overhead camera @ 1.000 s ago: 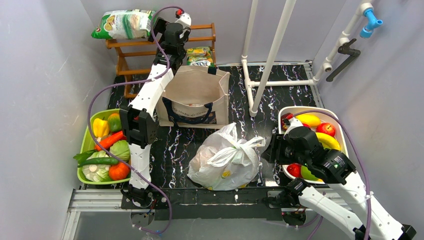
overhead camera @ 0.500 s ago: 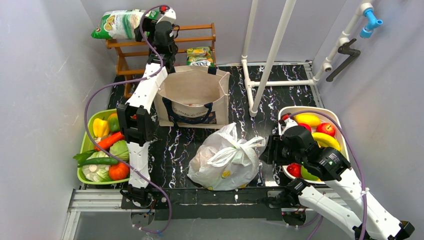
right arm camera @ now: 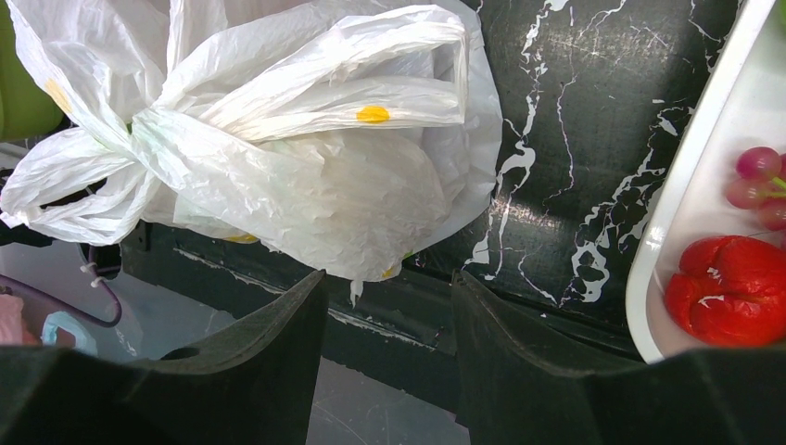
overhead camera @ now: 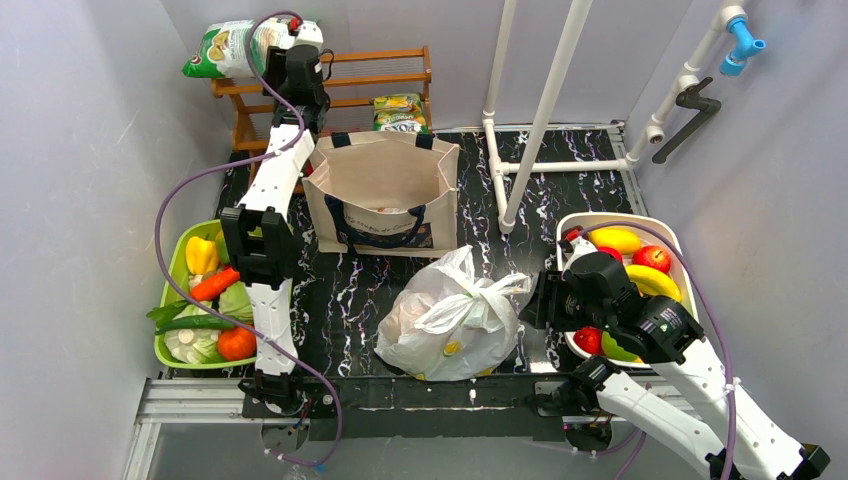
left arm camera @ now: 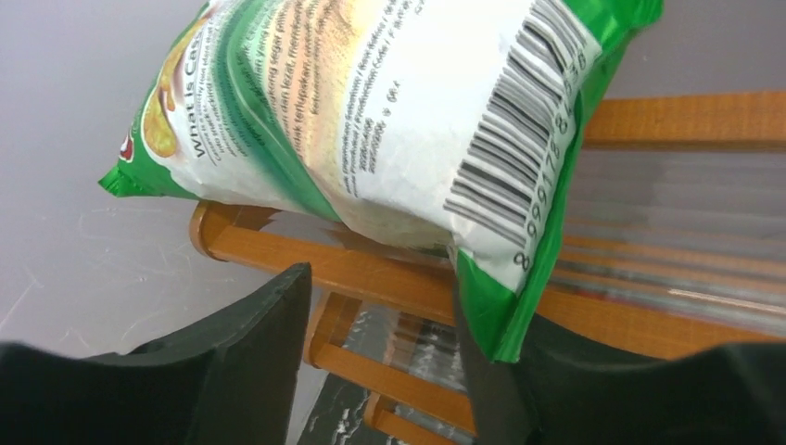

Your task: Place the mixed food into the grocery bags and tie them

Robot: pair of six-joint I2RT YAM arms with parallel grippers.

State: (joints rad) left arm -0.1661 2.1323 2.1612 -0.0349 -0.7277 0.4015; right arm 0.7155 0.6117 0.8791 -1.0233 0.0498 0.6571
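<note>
Left arm has shifted a little along the orange wooden shelf (overhead camera: 400, 58). The left gripper (left arm camera: 385, 301) brackets a corner of the shiny green-and-white snack packet (left arm camera: 371, 120) lying on top, can't tell if it's pinching. Right gripper (right arm camera: 385, 287) hasn't budged: jaws apart, empty, beside the tied thin white plastic bag (right arm camera: 306, 176) on the counter (overhead camera: 350, 290).

Left arm (overhead camera: 268, 205) at far forward reach, left claw (left arm camera: 380, 298) parted — right arm (overhead camera: 668, 335) low, elbow-bent, right claw (right arm camera: 387, 278) parted too.
</note>
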